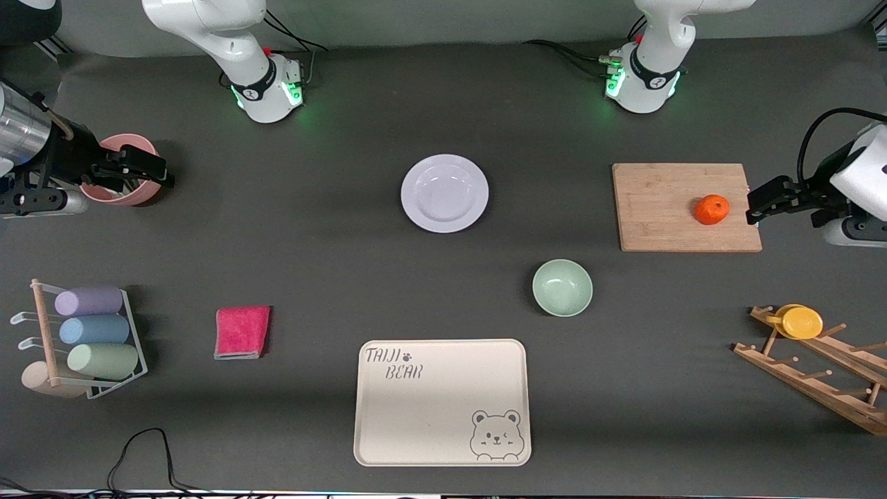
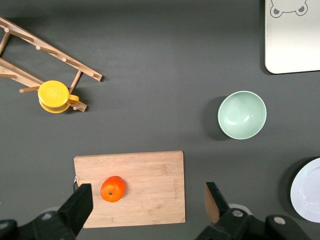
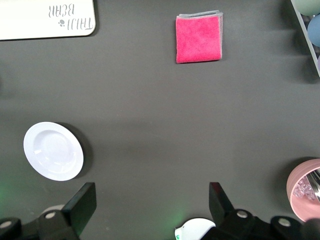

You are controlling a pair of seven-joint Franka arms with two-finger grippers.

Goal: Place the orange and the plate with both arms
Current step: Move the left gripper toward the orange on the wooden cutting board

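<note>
A small orange (image 1: pixel 712 209) rests on a wooden cutting board (image 1: pixel 665 208) toward the left arm's end of the table. The white plate (image 1: pixel 444 193) lies on the dark table mid-way between the two arm bases. My left gripper (image 1: pixel 757 204) hangs open in the air over the board's outer edge, beside the orange. In the left wrist view the orange (image 2: pixel 113 188) lies just inside one finger of the wide-open left gripper (image 2: pixel 147 204). My right gripper (image 1: pixel 156 173) hovers open over a pink cup, holding nothing. The right wrist view shows the plate (image 3: pixel 53 150) well apart from the right gripper (image 3: pixel 151 204).
A pale green bowl (image 1: pixel 562 287) and a beige bear tray (image 1: pixel 441 402) lie nearer the front camera than the plate. A pink cloth (image 1: pixel 242 332), a wire rack of pastel cups (image 1: pixel 90 339), a pink cup (image 1: pixel 114 149) and a wooden rack with a yellow cup (image 1: pixel 802 322) stand around.
</note>
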